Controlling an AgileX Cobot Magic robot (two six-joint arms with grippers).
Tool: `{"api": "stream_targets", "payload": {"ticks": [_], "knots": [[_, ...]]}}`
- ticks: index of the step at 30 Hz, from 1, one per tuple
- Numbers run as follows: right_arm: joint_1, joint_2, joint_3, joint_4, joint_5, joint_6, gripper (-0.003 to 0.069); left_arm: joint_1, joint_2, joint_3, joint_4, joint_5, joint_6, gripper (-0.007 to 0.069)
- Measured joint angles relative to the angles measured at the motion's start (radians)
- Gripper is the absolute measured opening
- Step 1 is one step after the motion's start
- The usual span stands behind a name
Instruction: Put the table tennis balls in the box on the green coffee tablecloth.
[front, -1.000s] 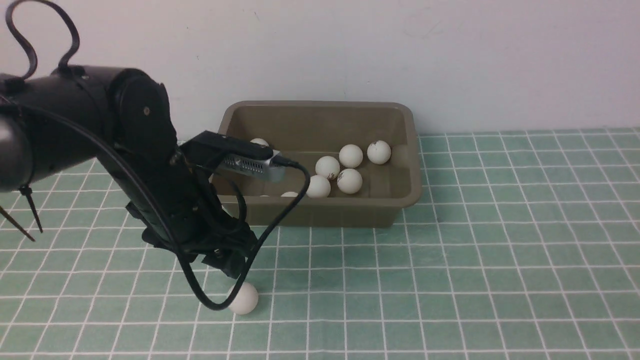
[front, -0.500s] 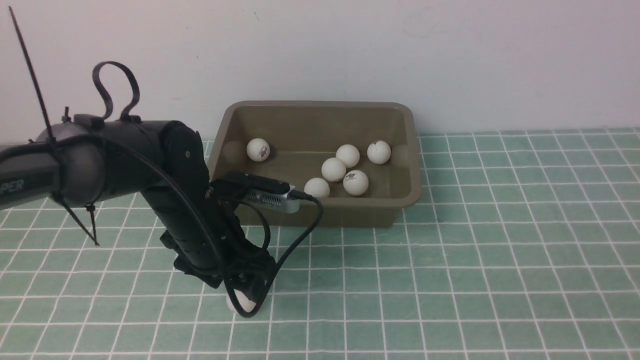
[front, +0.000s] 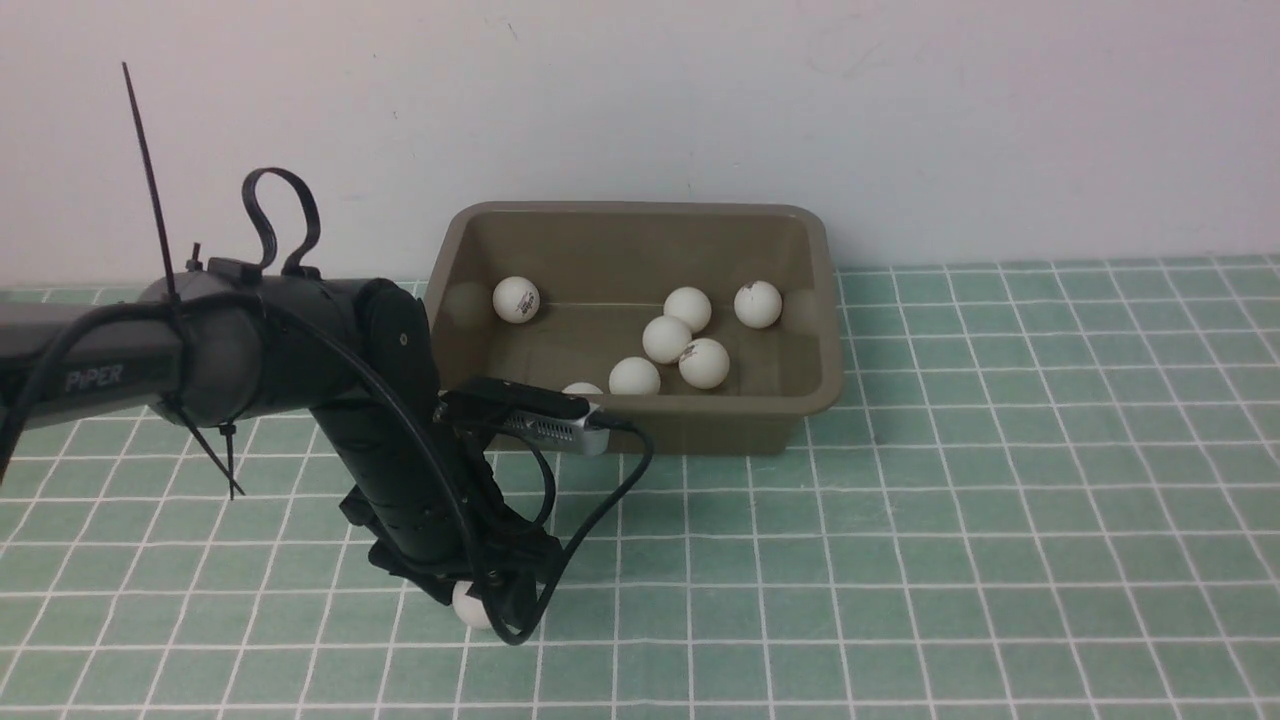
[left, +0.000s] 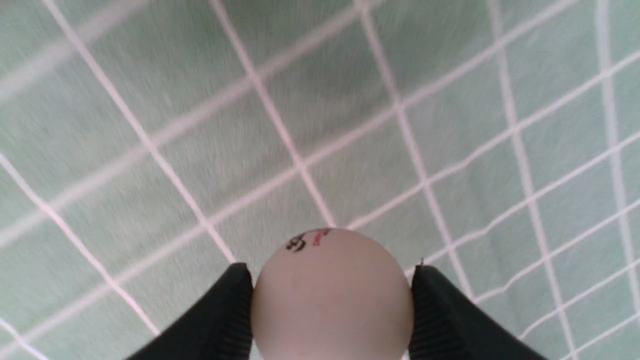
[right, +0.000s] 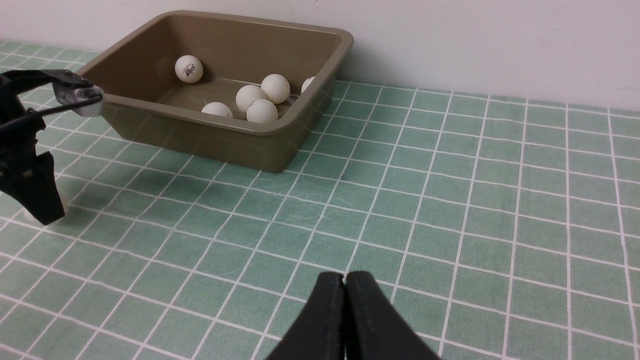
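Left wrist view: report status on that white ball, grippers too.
Left gripper jaws closed against small white table tennis ball on mint-green checked cloth. Right gripper shut, empty. Olive-brown plastic box holds seven visible balls. Path to the box looks unobstructed.

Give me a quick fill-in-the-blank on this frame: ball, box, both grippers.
1. The left gripper has its jaws on either side of a white ____.
2. That ball sits on the ____, not in the box.
3. The right gripper has its jaws ____.
4. The balls in the box number at least ____.

Missing words: ball; tablecloth; shut; seven
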Motion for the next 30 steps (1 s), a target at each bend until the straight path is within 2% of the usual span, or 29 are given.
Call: {"api": "stream_targets", "payload": {"ticks": [6, 9, 15, 19, 30], "knots": [[0.000, 0.000, 0.000, 0.000, 0.000, 0.000, -0.0016, 0.000, 0.000, -0.349, 0.004, 0.018, -0.006, 0.0353], [0.000, 0.000, 0.000, 0.000, 0.000, 0.000, -0.0016, 0.000, 0.004, -0.444, 0.030, 0.000, -0.006, 0.0353], [0.000, 0.000, 0.000, -0.003, 0.000, 0.000, -0.0016, 0.000, 0.109, -0.461, 0.082, -0.191, 0.000, 0.0353], [0.000, 0.000, 0.000, -0.003, 0.000, 0.000, -0.0016, 0.000, 0.213, -0.459, 0.093, -0.277, 0.071, 0.0353], [0.000, 0.000, 0.000, -0.003, 0.000, 0.000, -0.0016, 0.000, 0.299, -0.459, 0.093, -0.332, 0.114, 0.0353]]}}
